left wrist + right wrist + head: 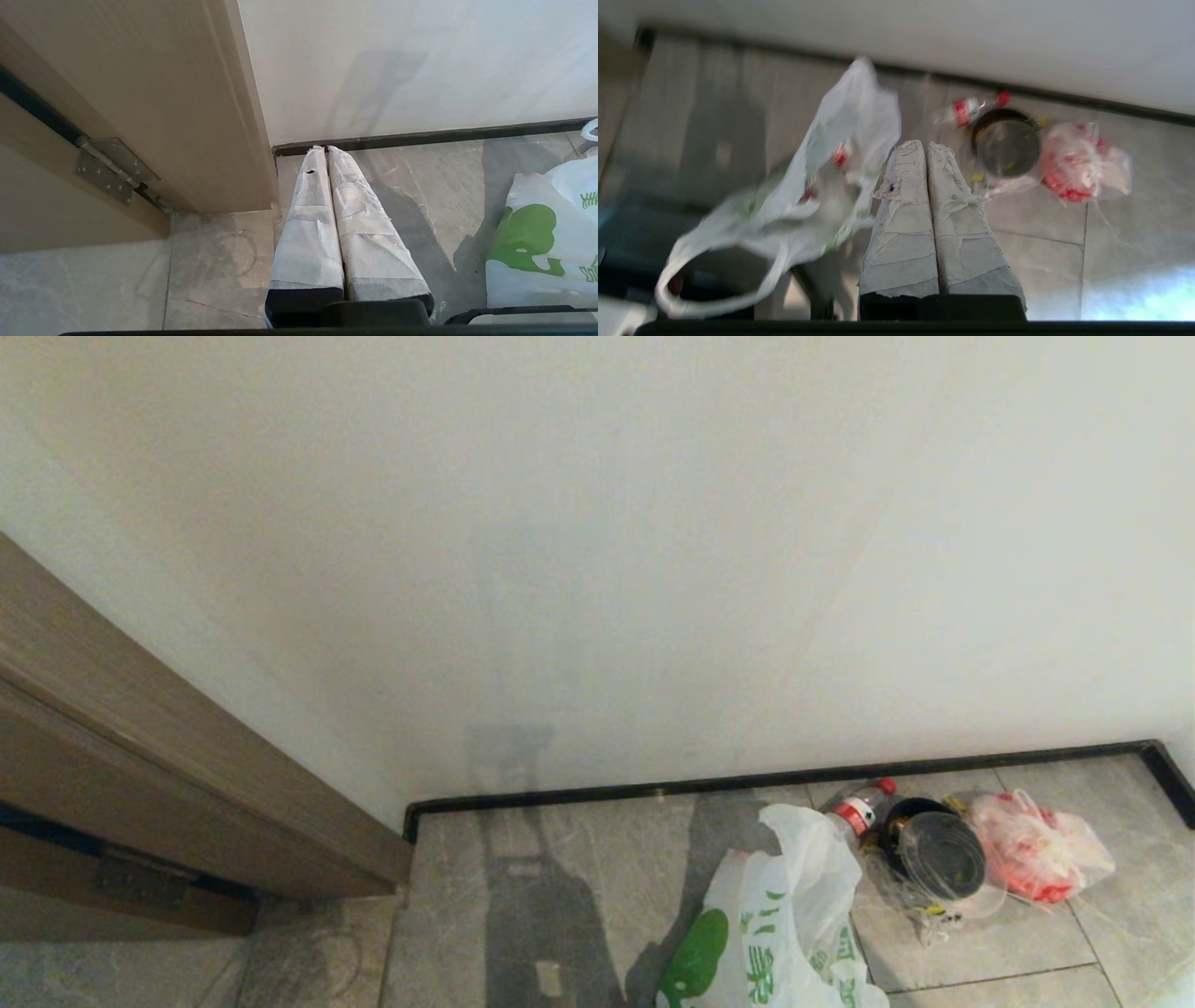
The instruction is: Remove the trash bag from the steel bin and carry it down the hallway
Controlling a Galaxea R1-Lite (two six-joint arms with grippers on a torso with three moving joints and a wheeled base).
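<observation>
The white trash bag (775,933) with green print stands slumped on the hallway's grey floor tiles (560,859), near the wall. In the right wrist view the trash bag (808,200) is blurred, its loop handle hanging loose. My right gripper (924,145) is beside the bag and apart from it, shut with nothing between its taped fingers. My left gripper (325,149) is shut and empty, pointing at the corner of door frame and baseboard, with the trash bag (542,242) off to its side. Neither gripper shows in the head view. The steel bin is out of view.
Litter lies by the wall past the bag: a red-capped bottle (861,807), a black bowl with a clear lid (938,854) and a clear bag with red print (1036,849). A tan wooden door (140,756) stands at the left, and a black baseboard (794,775) runs along the white wall.
</observation>
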